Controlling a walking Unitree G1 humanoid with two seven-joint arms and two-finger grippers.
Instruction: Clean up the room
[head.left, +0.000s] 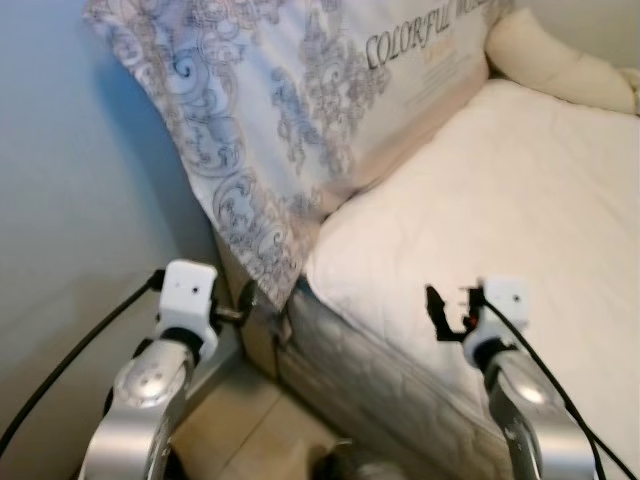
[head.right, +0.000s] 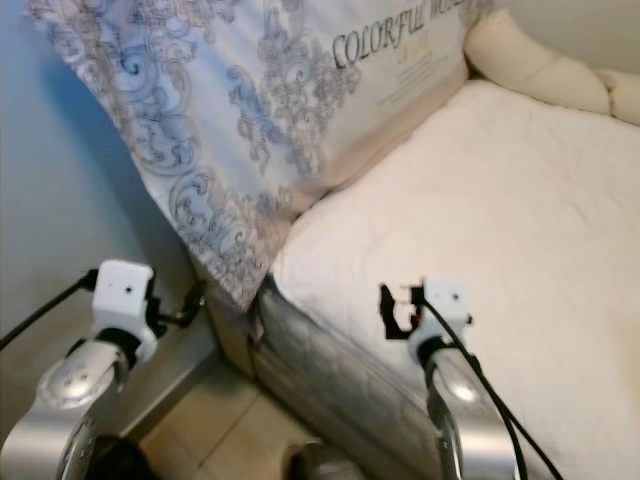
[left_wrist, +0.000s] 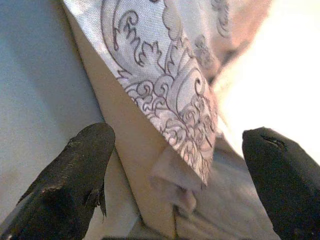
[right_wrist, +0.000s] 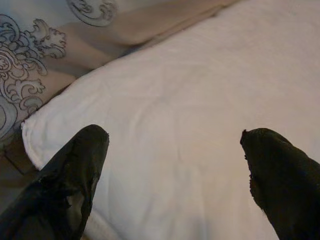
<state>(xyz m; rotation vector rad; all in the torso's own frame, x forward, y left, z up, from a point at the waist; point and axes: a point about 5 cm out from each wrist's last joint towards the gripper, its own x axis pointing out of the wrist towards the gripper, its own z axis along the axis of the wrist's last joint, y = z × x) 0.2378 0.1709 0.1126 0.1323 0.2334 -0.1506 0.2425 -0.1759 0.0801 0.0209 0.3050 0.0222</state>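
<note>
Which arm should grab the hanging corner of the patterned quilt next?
Left, probably. The left gripper is open, with the patterned quilt corner hanging just ahead between its fingers. The right gripper, also open, faces the bare white mattress pad, away from that corner.

To my left stands a plain pale blue-grey wall (head.left: 70, 200). Near me, between it and the bed, shows a strip of light tan floor (head.left: 250, 430). The mattress (head.left: 380, 390) has a grey quilted side, and a cream-white padded cover (head.left: 520, 200) lies over its top, reaching far right. At the far right a cream cushion (head.left: 560, 60) rests on that cover.
</note>
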